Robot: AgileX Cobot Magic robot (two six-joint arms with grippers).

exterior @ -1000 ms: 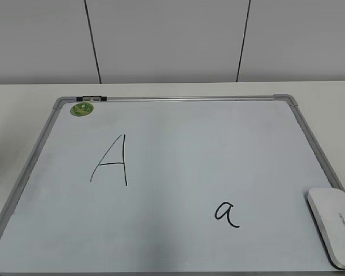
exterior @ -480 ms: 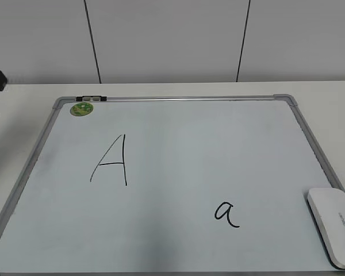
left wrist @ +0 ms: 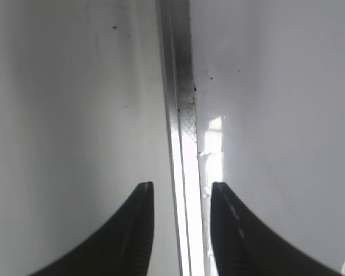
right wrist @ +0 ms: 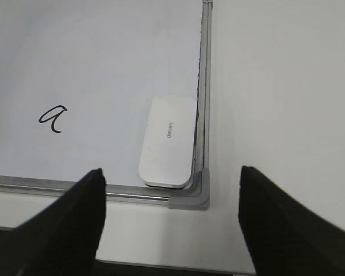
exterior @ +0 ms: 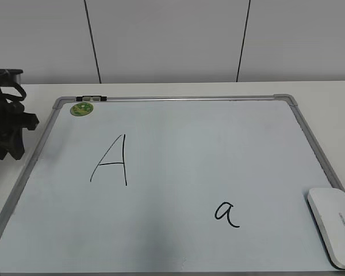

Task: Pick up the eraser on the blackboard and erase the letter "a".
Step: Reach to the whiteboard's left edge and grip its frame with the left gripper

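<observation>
The white eraser (exterior: 333, 227) lies flat in the blackboard's near right corner, against the frame (exterior: 190, 99). It also shows in the right wrist view (right wrist: 168, 141). The small letter "a" (exterior: 227, 213) is to its left and shows in the right wrist view too (right wrist: 52, 119). My right gripper (right wrist: 172, 171) is wide open and empty, held above the table just in front of that corner (right wrist: 192, 195); it is out of the exterior view. My left gripper (left wrist: 181, 187) is open and empty, its jaws on either side of the board's left frame strip (left wrist: 181, 86). The left arm (exterior: 6, 123) stands at the board's left edge.
A larger capital "A" (exterior: 111, 161) is written on the left half of the board. A round green magnet (exterior: 81, 108) sits in the far left corner. White table surrounds the board, with a grey panelled wall behind.
The left arm has come into the exterior view from the left and moved right toward the board's left edge. The eraser and both letters have not moved.
</observation>
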